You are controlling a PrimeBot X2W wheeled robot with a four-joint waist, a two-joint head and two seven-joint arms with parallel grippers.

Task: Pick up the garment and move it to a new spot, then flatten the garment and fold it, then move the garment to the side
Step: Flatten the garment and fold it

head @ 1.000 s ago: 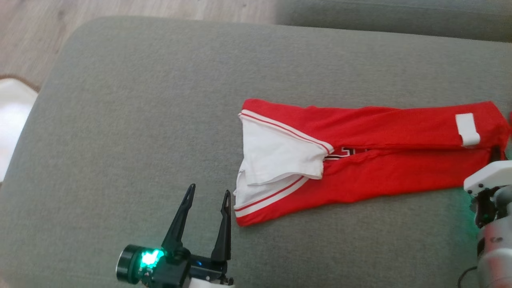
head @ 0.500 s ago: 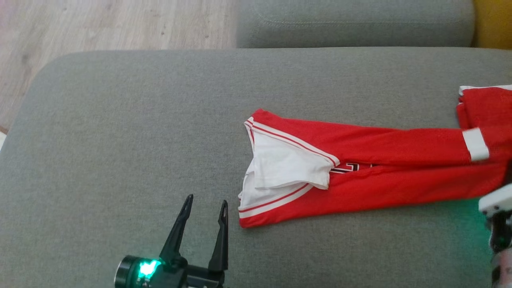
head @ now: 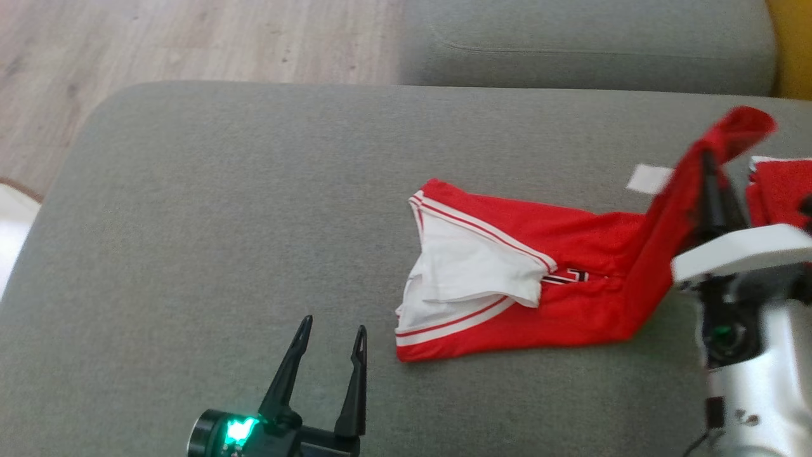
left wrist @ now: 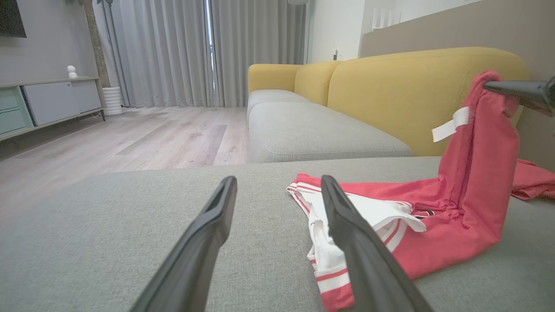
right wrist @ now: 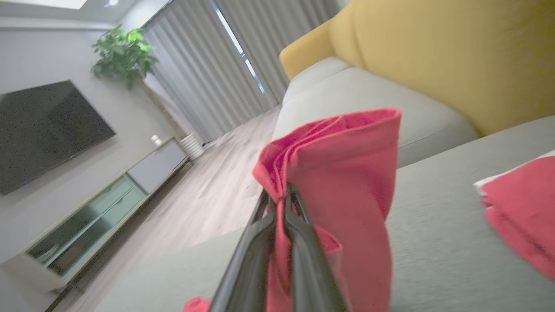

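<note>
Our right claw [right wrist: 281,193] is clamped tight on the red garment [head: 571,254]. It pinches one end up off the grey sofa cushion [head: 222,222], and the cloth slopes down from its fingers. The rest, with the white-striped end, lies flat between our two claws. Our left claw [head: 334,324] sits parted and empty, with that striped corner just beside it.

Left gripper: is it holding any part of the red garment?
No: the left gripper is open beside the garment, apart from it, over bare cushion.
</note>
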